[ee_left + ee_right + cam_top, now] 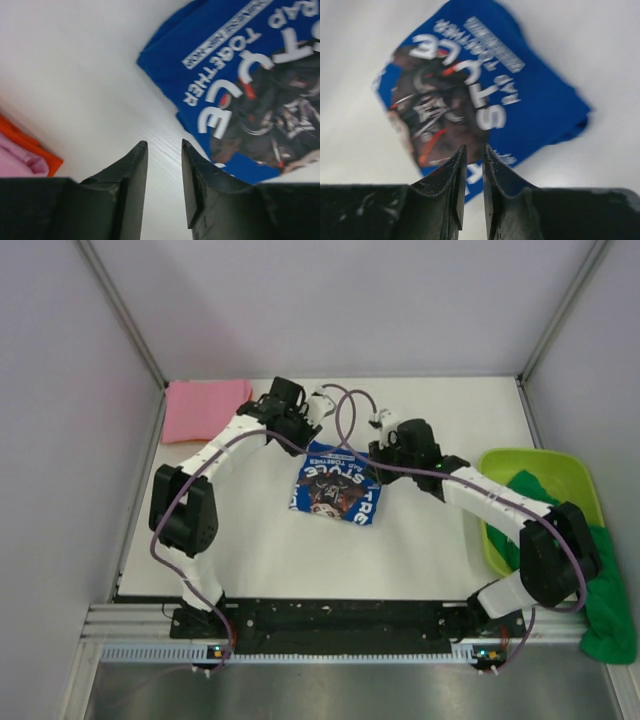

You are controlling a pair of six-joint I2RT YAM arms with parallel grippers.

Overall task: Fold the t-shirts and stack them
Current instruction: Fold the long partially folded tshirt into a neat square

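Note:
The royal blue t-shirt (pixel 338 485) lies folded in the middle of the table, print and white lettering up. It also shows in the left wrist view (pixel 240 75) and the right wrist view (pixel 520 95). The pink t-shirt (pixel 205 408) lies folded at the back left corner. The green t-shirt (pixel 608 605) hangs out of the tub at the right. My left gripper (pixel 320 400) hovers behind the blue shirt's far left corner, open and empty (pixel 165 143). My right gripper (pixel 380 422) hovers above the shirt's far right edge, jaws a narrow gap apart, empty (pixel 475 147).
A lime-green plastic tub (pixel 530 462) stands at the table's right edge. In the left wrist view an orange edge (pixel 37 150) shows under the pink cloth (pixel 17 162). Grey walls close in the table on the left, back and right.

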